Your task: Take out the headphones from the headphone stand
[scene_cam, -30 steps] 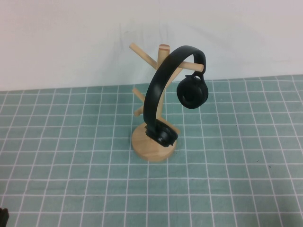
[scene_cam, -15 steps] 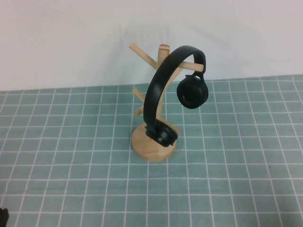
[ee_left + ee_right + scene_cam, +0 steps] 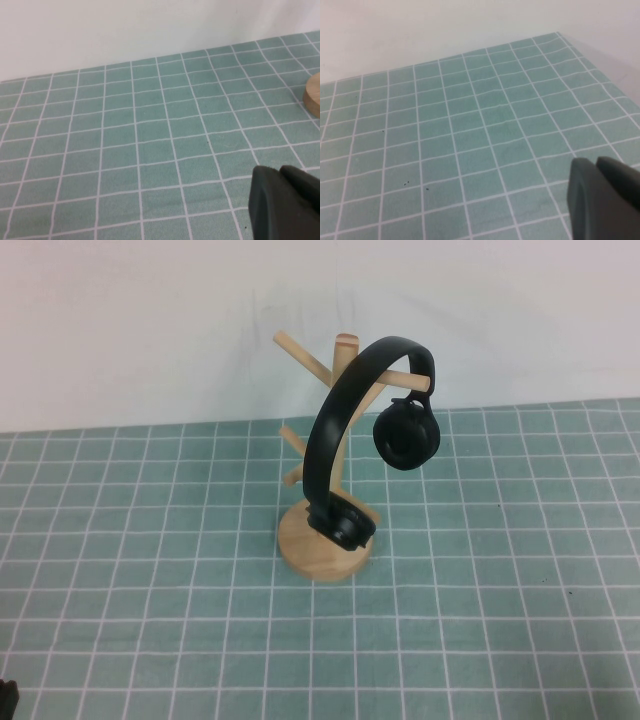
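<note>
While the headphones [image 3: 345,430] hang by their headband over an upper peg of the headphone stand [image 3: 325,540], one ear cup dangles to the right of the pole and the other rests against the round base. The stand sits on the green gridded mat [image 3: 150,570], toward its far edge before a white wall [image 3: 150,330]. The left gripper [image 3: 287,202] hovers over the mat near-left of the stand, fingers together. The right gripper [image 3: 605,200] hovers over bare mat, fingers closed on nothing.
</note>
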Action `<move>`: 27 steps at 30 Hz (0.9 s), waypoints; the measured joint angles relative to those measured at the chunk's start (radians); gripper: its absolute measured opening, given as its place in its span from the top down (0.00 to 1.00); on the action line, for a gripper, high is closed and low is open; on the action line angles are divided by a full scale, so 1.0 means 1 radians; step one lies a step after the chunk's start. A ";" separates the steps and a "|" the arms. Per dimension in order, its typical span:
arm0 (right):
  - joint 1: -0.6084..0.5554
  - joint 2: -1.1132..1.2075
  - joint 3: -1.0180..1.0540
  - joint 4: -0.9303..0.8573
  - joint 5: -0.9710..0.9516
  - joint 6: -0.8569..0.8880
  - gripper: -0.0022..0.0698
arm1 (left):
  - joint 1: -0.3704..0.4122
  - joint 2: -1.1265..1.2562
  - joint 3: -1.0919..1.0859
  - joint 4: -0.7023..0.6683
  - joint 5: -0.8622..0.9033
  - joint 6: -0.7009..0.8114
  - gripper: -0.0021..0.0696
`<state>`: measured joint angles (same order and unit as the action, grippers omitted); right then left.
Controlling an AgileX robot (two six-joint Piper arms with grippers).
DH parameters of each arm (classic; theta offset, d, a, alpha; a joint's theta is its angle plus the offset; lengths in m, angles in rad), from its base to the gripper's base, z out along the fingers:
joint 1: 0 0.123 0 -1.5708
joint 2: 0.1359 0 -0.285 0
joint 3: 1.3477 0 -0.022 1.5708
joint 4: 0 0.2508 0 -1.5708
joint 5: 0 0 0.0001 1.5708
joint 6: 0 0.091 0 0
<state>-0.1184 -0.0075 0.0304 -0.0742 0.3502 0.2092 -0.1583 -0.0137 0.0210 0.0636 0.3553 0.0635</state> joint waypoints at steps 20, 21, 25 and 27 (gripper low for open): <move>0.001 -0.031 -0.010 -0.010 -0.067 -0.001 0.98 | 0.000 0.000 0.000 0.000 0.000 0.000 0.98; 0.001 -0.031 -0.010 -0.010 -0.067 -0.001 0.98 | 0.000 0.000 0.000 0.000 0.000 0.000 0.98; 0.000 0.000 0.000 0.000 0.000 0.000 0.98 | 0.000 0.000 0.000 0.000 0.000 0.000 0.98; 0.000 0.000 0.000 0.000 0.000 0.000 0.98 | 0.000 0.000 0.000 0.000 0.000 0.000 0.98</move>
<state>-0.1184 -0.0075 0.0304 -0.0742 0.3502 0.2092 -0.1583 -0.0137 0.0210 0.0636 0.3553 0.0635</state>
